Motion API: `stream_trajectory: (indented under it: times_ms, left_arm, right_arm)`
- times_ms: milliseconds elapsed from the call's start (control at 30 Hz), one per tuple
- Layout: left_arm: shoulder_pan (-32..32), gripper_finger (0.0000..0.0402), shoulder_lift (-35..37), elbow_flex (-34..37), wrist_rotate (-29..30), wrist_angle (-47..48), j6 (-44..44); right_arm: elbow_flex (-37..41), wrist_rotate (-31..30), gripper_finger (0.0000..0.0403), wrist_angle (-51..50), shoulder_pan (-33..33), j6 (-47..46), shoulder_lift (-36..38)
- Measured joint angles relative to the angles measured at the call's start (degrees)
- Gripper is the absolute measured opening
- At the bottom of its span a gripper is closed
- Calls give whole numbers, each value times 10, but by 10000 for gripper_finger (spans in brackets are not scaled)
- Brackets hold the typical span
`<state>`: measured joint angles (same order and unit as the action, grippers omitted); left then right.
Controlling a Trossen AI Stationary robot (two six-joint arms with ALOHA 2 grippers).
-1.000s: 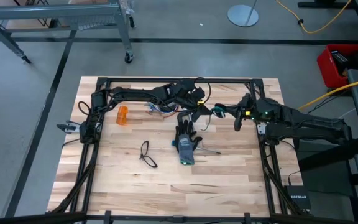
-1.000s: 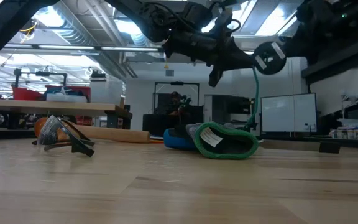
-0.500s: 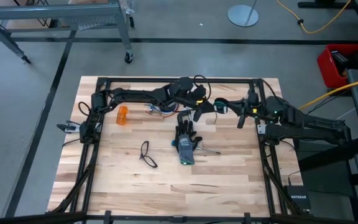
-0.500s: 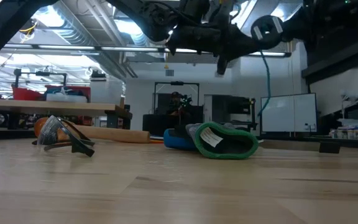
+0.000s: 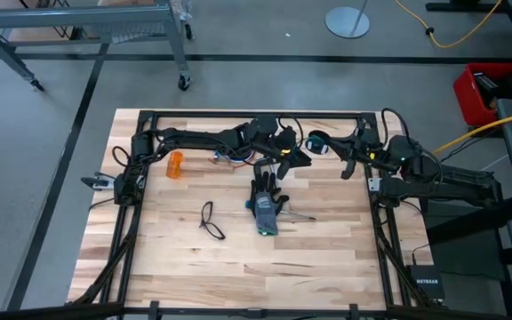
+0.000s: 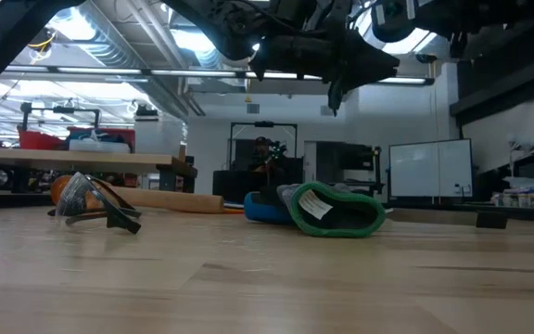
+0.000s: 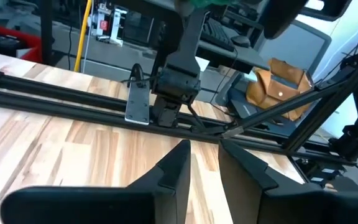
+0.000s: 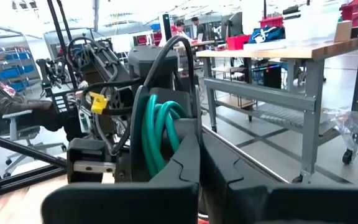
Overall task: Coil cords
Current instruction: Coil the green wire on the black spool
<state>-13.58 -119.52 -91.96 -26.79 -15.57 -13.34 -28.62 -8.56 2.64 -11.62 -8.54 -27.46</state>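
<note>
A small round black disc wound with teal cord (image 8: pixel 159 132) hangs high over the table's far right, also in the high view (image 5: pixel 316 142) and at the top of the low view (image 6: pixel 392 14). My right gripper (image 8: pixel 199 149) is shut on it. My left gripper (image 7: pixel 204 155) stands open beside it in the air, over the table's far middle (image 5: pixel 293 160), with nothing between its fingers. A pair of safety glasses lies on the wood, left of the middle. My right gripper holds the disc of teal cord by its rim (image 8: pixel 182 127), the side turned toward the arm. The fingers reach out level from the table's right side. Their own tips hide the exact place of contact. The disc is lifted clear, on edge, well above the table.
A black-and-blue work glove with a green cuff (image 5: pixel 265 200) lies at the table's middle, below both grippers (image 6: pixel 336 211). An orange object (image 5: pixel 176 164) lies at the far left. A bundle of coloured wires lies under my left arm. The near half is bare wood.
My right gripper has risen and tipped up with the disc, carrying it toward the table's far edge. The teal tail that hung from the disc down toward the glove no longer hangs there. My left gripper has risen a little and shifted toward the right.
</note>
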Motion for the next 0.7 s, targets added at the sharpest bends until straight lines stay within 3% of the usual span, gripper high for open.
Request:
stream_trajectory:
  times_ms: [267, 400, 700]
  left_arm:
    - [-3, 64, 0, 0, 0, 0, -1]
    - [-8, 63, 0, 0, 0, 0, -1]
    - [-15, 63, 0, 0, 0, 0, -1]
  right_arm:
    - [0, -17, 1, -3, 0, 15, 20]
    - [0, -47, 1, -37, 0, 16, 48]
    - [0, -55, 1, -94, 0, 15, 102]
